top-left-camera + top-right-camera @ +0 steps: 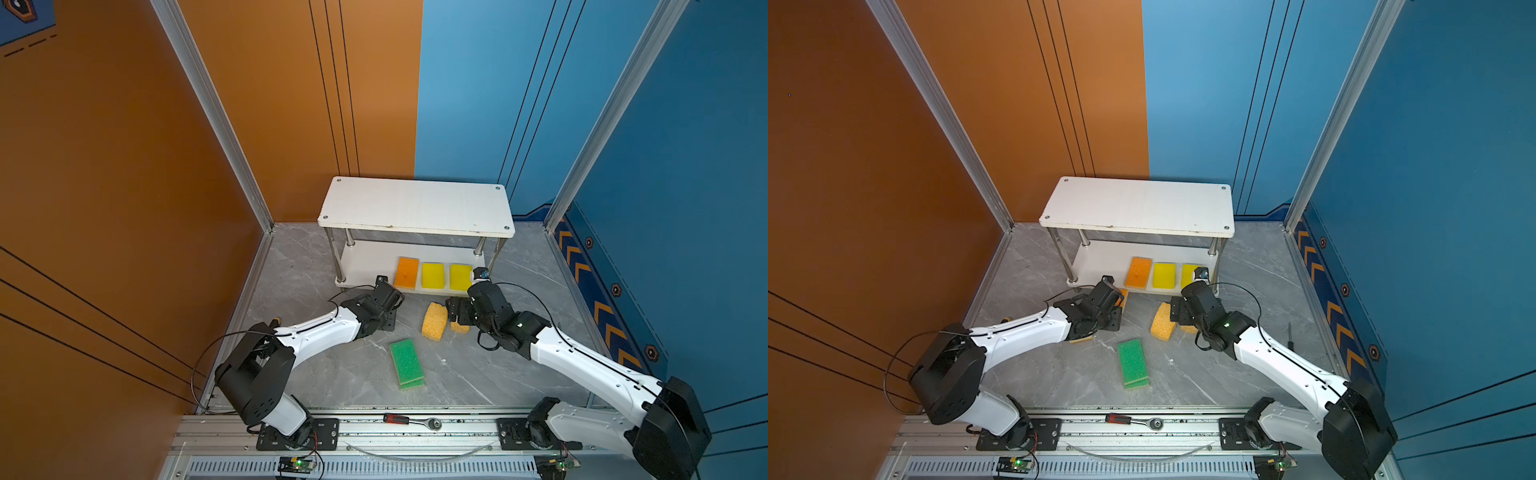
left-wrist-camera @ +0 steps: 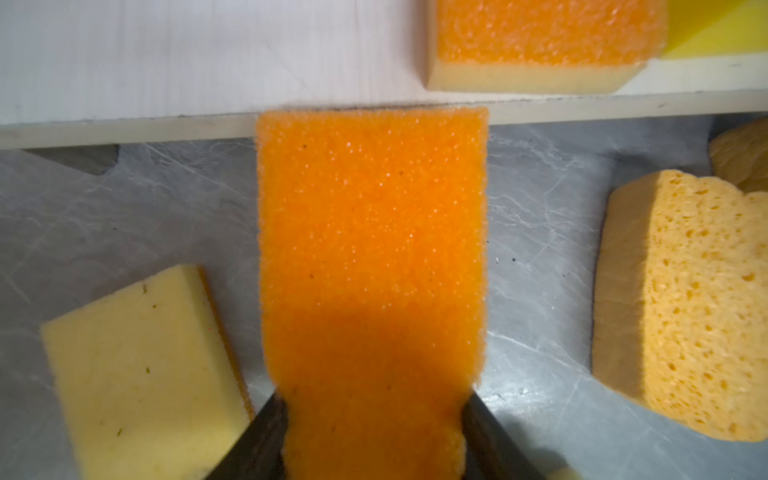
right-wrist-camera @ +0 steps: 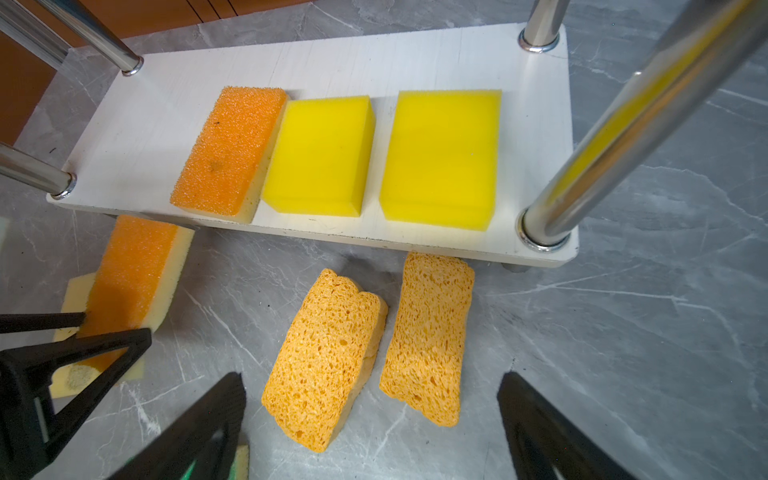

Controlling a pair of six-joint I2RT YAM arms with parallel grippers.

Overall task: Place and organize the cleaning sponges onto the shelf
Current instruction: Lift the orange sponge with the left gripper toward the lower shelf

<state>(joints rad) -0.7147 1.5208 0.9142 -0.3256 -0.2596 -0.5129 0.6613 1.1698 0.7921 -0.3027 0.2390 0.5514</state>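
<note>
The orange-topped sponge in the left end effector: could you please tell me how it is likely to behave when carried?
Probably soft: the held orange-topped sponge narrows where the left end effector pinches it. Likely light and fairly springy, since its free length runs straight beyond the grip. Its coarse top should resist slipping.

Three orange sponges [image 3: 228, 151], two yellow [image 3: 320, 158], two porous [image 3: 324, 357], apparently two green [image 1: 405, 360]
</note>
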